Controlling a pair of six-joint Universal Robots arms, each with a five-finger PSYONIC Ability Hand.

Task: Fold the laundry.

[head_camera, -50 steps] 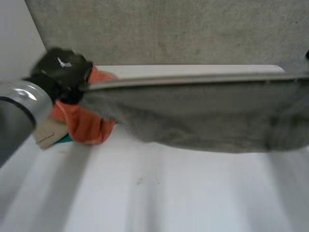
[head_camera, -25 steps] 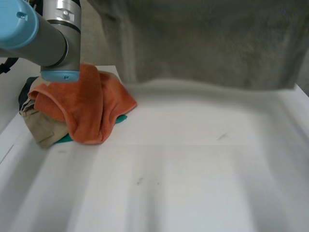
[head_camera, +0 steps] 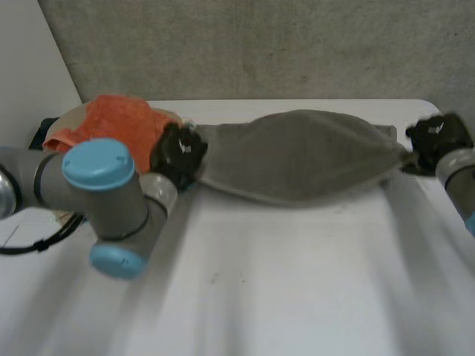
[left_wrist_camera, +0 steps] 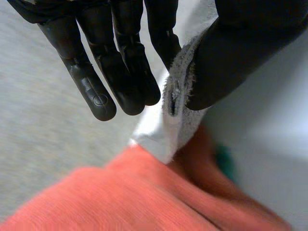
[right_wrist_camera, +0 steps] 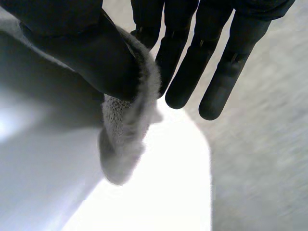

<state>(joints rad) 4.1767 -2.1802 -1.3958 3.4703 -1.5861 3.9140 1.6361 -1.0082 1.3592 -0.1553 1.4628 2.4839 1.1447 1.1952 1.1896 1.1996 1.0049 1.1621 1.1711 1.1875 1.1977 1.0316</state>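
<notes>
Left wrist view: we see the left hand [left_wrist_camera: 120, 62] pinching one end of the grey towel [left_wrist_camera: 177, 108] between thumb and fingers, just beside the orange cloth [left_wrist_camera: 120, 202]. Our right hand [right_wrist_camera: 187, 62] pinches the opposite end likewise. Between them the towel stretches, billowed, across the white table's [head_camera: 260, 282] far side.

The white surface [head_camera: 282, 289] carries a crumpled orange cloth [head_camera: 122, 122] heaped at its far left corner. A grey towel [head_camera: 297, 156] stretches across the far part of the surface, just beside the heap and sagging low in the middle; whether it rests on the surface cannot be told. A few small dark marks [head_camera: 214, 278] dot the near part.
</notes>
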